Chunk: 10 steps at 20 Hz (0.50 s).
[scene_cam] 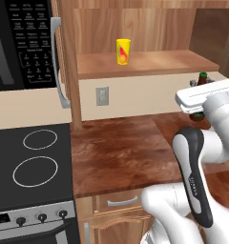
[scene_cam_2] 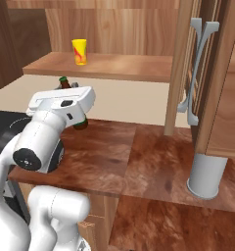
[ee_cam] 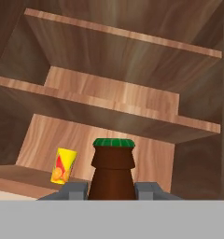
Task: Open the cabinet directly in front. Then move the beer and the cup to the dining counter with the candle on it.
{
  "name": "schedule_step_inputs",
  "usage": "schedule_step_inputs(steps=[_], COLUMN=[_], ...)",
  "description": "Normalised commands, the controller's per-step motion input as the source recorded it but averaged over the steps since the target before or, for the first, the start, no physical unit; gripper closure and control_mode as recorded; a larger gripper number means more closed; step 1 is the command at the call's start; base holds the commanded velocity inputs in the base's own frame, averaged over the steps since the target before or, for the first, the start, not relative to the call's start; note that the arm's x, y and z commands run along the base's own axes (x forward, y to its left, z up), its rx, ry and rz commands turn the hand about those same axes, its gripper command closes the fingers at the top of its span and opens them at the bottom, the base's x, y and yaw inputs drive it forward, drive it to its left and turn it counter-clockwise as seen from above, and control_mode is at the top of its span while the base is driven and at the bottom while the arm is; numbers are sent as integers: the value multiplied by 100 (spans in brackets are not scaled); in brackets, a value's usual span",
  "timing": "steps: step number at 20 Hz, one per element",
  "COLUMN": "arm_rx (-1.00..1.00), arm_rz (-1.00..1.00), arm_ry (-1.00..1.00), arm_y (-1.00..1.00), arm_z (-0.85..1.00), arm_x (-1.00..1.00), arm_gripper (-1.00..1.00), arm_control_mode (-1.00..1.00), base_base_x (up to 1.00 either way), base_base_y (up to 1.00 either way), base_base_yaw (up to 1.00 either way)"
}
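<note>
The cabinet stands open, its lower shelf (scene_cam: 150, 64) (scene_cam_2: 114, 66) bare except for the yellow cup (scene_cam: 123, 51) (scene_cam_2: 80, 51) (ee_cam: 63, 166), which stands upright about halfway back. My gripper (ee_cam: 112, 191) is shut on the dark brown beer (ee_cam: 112, 170). Its fingers (ee_cam: 74, 190) press the bottle's shoulders from both sides. The beer (scene_cam: 202, 76) (scene_cam_2: 81, 123) hangs upright in front of the shelf, above the worktop, mostly hidden behind my white hand. The cup is to its left and farther back. The dining counter and the candle are out of view.
The open right cabinet door (scene_cam_2: 222, 78) with its silver handle (scene_cam_2: 198, 68) juts out on the right. A grey cylinder (scene_cam_2: 205, 175) stands below it. The reddish worktop (scene_cam: 121, 150) adjoins a black stove (scene_cam: 30, 164), under a microwave (scene_cam: 21, 43).
</note>
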Motion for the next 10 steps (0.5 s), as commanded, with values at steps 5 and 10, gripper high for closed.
schedule_step_inputs(steps=[5, 10], arm_rx=[0, 0], arm_rz=[0, 0], arm_ry=[0, 0], arm_y=[0, 0], arm_z=[0, 0], arm_x=[0, 0], arm_gripper=[100, 100], arm_control_mode=[-100, -100], base_base_x=[0, 0], base_base_y=[0, 0], base_base_yaw=[0, 0])
